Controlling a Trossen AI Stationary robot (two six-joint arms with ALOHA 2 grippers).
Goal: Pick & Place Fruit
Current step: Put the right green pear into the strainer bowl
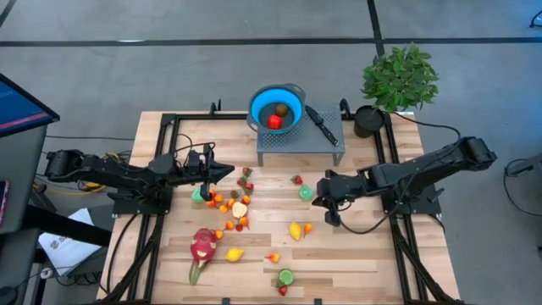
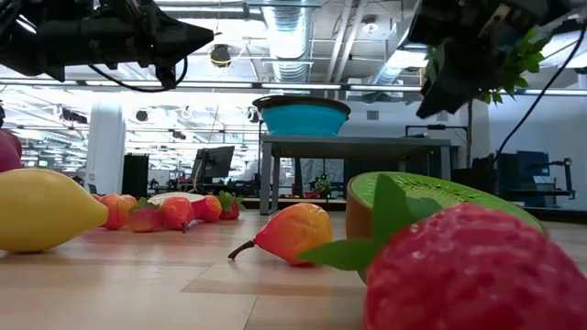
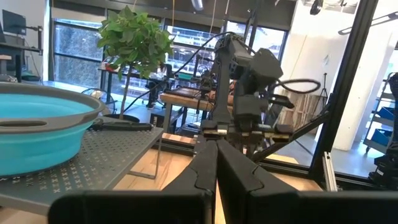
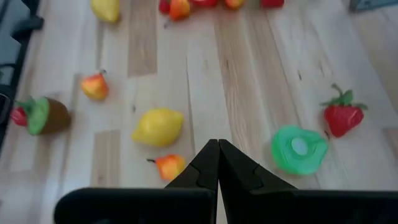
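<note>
Small toy fruits lie scattered on the wooden table: a pink-red dragon fruit (image 1: pixel 202 246), yellow lemons (image 1: pixel 235 253) (image 1: pixel 295 230), a strawberry (image 1: pixel 297 180), a green slice (image 1: pixel 306 192) and a cluster of orange and red pieces (image 1: pixel 230 206). A red fruit (image 1: pixel 274 122) and a brown one sit in the blue bowl (image 1: pixel 262 102). My left gripper (image 1: pixel 227 172) (image 3: pixel 216 149) hovers shut above the cluster's far side, pointing right. My right gripper (image 1: pixel 322 196) (image 4: pixel 217 144) is shut and empty, slanting down beside the green slice (image 4: pixel 299 148), above the lemon (image 4: pixel 158 127).
The blue bowl stands on a grey perforated stand (image 1: pixel 326 146) at the table's far side, with a black-handled knife (image 1: pixel 322 124) beside it. A potted plant (image 1: pixel 398 76) stands at the far right corner. Black frame rails (image 1: pixel 157 220) run along both sides.
</note>
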